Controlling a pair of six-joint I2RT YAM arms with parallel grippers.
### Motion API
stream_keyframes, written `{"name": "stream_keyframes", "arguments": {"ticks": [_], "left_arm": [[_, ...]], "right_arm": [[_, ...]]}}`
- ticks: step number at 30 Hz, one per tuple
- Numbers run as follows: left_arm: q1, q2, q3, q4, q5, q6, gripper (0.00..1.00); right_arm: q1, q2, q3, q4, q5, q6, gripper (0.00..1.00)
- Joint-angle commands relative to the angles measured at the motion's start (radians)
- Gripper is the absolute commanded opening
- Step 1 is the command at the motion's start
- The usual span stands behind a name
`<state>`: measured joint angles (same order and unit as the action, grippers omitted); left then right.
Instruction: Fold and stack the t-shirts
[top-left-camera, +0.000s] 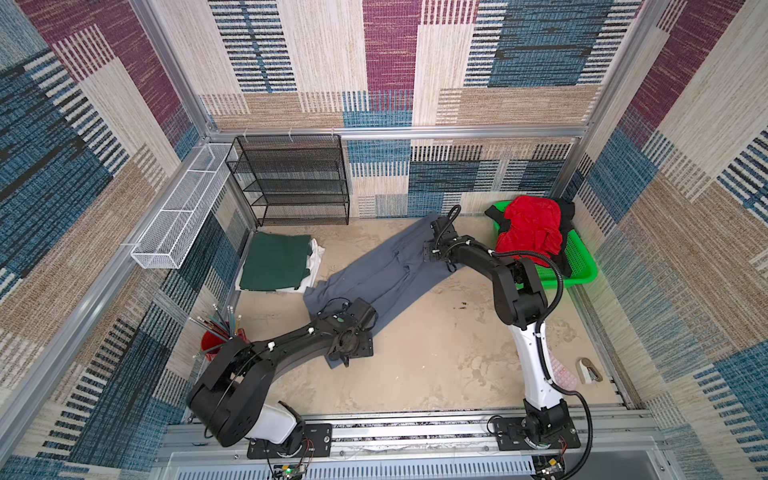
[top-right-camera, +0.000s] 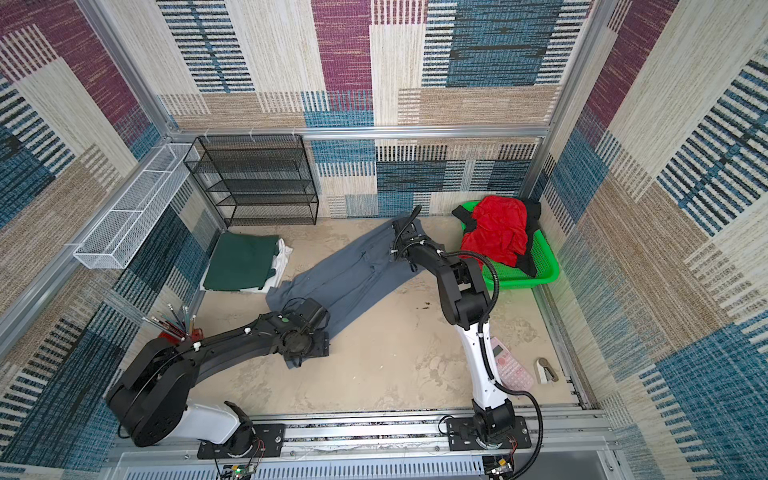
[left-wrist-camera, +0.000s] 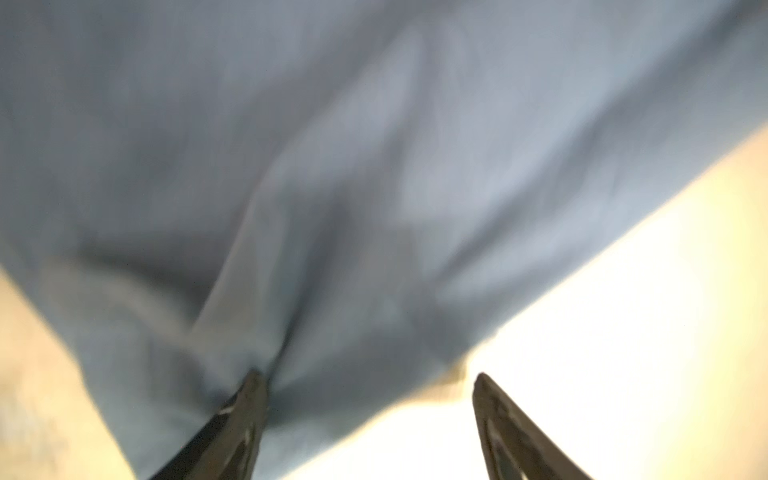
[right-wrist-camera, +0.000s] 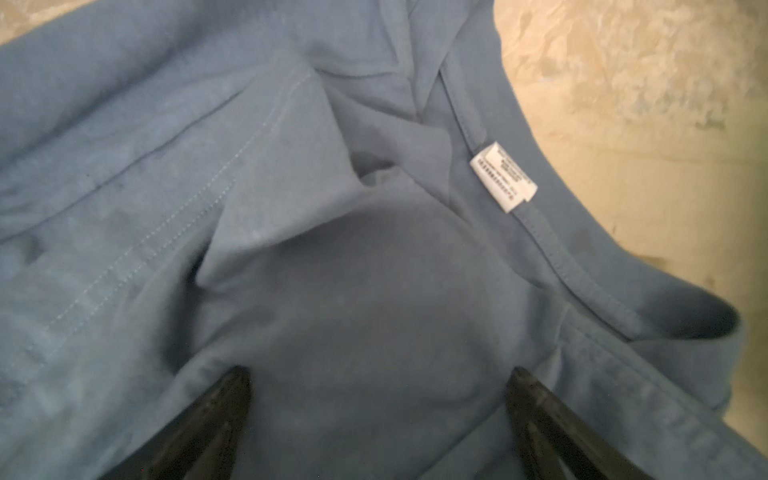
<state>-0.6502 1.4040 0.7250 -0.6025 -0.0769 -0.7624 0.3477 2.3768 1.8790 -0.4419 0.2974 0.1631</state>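
A slate grey t-shirt (top-left-camera: 386, 274) (top-right-camera: 353, 270) lies as a long diagonal strip across the table. Its lower hem is under my left wrist (top-left-camera: 349, 332). In the left wrist view my left gripper (left-wrist-camera: 370, 378) is open, one fingertip (left-wrist-camera: 253, 386) on the grey cloth (left-wrist-camera: 332, 208) and the other over bare table. My right gripper (right-wrist-camera: 376, 374) is open just above the shirt's collar end, near the white label (right-wrist-camera: 503, 176). A folded dark green t-shirt (top-left-camera: 276, 266) rests on a white one (top-left-camera: 314, 259). Red (top-left-camera: 532, 228) and black (top-left-camera: 567, 208) t-shirts fill the green basket (top-left-camera: 582, 266).
A black mesh shelf (top-left-camera: 291, 178) stands at the back and a white wire tray (top-left-camera: 178, 216) hangs on the left wall. A red cup of pencils (top-left-camera: 216, 336) stands at the front left. A pink calculator (top-right-camera: 513, 365) and a stapler (top-left-camera: 588, 370) lie at the front right.
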Motion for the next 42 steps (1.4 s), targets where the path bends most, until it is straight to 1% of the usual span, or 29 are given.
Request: {"name": "stream_keyframes", "arguments": {"ticks": [1, 2, 3, 4, 5, 6, 8, 10, 12, 14, 17, 20, 22, 24, 25, 26, 27, 28, 29, 31, 35, 37, 39, 42], "left_arm": [[-0.005, -0.116, -0.021, -0.139, 0.053, -0.130, 0.83], [-0.005, -0.160, -0.015, -0.164, 0.026, -0.139, 0.85], [-0.004, -0.205, -0.008, -0.184, -0.003, -0.137, 0.90], [-0.004, -0.254, 0.001, -0.208, -0.048, -0.134, 0.97], [-0.003, -0.295, 0.007, -0.223, -0.097, -0.125, 1.00], [-0.003, -0.335, 0.008, -0.228, -0.147, -0.112, 0.98], [0.005, -0.408, 0.000, -0.226, -0.247, -0.099, 0.98], [0.026, -0.457, 0.001, -0.205, -0.305, -0.060, 0.98], [0.058, -0.478, 0.013, -0.188, -0.334, -0.030, 0.98], [0.120, -0.479, 0.018, -0.142, -0.306, 0.008, 0.98], [0.224, -0.444, 0.026, -0.047, -0.215, 0.088, 0.98], [0.288, -0.372, 0.059, 0.003, -0.230, 0.153, 0.99], [0.328, -0.317, 0.074, 0.047, -0.226, 0.184, 1.00], [0.376, -0.255, 0.085, 0.111, -0.194, 0.214, 0.97], [0.395, -0.225, 0.091, 0.140, -0.182, 0.224, 0.93], [0.412, -0.194, 0.105, 0.167, -0.173, 0.239, 0.88], [0.421, -0.165, 0.118, 0.187, -0.189, 0.250, 0.84], [0.425, -0.135, 0.128, 0.213, -0.222, 0.260, 0.82], [0.429, -0.107, 0.138, 0.233, -0.245, 0.267, 0.81], [0.447, -0.045, 0.182, 0.233, -0.252, 0.278, 0.79], [0.484, 0.064, 0.251, 0.232, -0.224, 0.286, 0.73], [0.508, 0.102, 0.288, 0.220, -0.178, 0.308, 0.66], [0.515, 0.121, 0.300, 0.222, -0.207, 0.320, 0.65], [0.534, 0.152, 0.303, 0.236, -0.198, 0.328, 0.64]], "right_arm": [[-0.002, 0.024, 0.047, -0.091, 0.095, -0.096, 0.99], [-0.003, 0.027, 0.062, -0.096, 0.103, -0.105, 0.98], [-0.004, 0.024, 0.076, -0.102, 0.105, -0.108, 0.98], [-0.004, 0.018, 0.089, -0.111, 0.100, -0.104, 0.98], [-0.004, 0.007, 0.103, -0.123, 0.088, -0.095, 0.98], [-0.004, -0.009, 0.107, -0.130, 0.072, -0.083, 0.98], [-0.003, -0.053, 0.094, -0.135, 0.032, -0.052, 0.98], [-0.004, -0.106, 0.065, -0.137, -0.005, -0.019, 0.98], [-0.004, -0.163, 0.011, -0.126, -0.035, 0.014, 0.98], [-0.004, -0.230, -0.065, -0.101, -0.073, 0.055, 0.98], [-0.006, -0.328, -0.201, -0.044, -0.154, 0.107, 0.98], [-0.037, -0.391, -0.319, -0.024, -0.288, 0.145, 0.98], [-0.077, -0.428, -0.409, -0.001, -0.338, 0.185, 0.99], [-0.125, -0.456, -0.500, 0.039, -0.389, 0.222, 0.98], [-0.148, -0.460, -0.530, 0.055, -0.431, 0.232, 0.98], [-0.169, -0.457, -0.550, 0.071, -0.493, 0.233, 0.98], [-0.182, -0.451, -0.556, 0.077, -0.536, 0.233, 0.98], [-0.189, -0.445, -0.555, 0.070, -0.548, 0.231, 0.98], [-0.190, -0.437, -0.546, 0.059, -0.532, 0.228, 0.98], [-0.192, -0.424, -0.527, 0.041, -0.500, 0.221, 0.98], [-0.205, -0.389, -0.485, 0.024, -0.530, 0.216, 0.98], [-0.207, -0.358, -0.444, -0.001, -0.534, 0.211, 0.98], [-0.208, -0.340, -0.412, -0.022, -0.525, 0.210, 0.98], [-0.209, -0.326, -0.385, -0.031, -0.506, 0.209, 0.98]]}}
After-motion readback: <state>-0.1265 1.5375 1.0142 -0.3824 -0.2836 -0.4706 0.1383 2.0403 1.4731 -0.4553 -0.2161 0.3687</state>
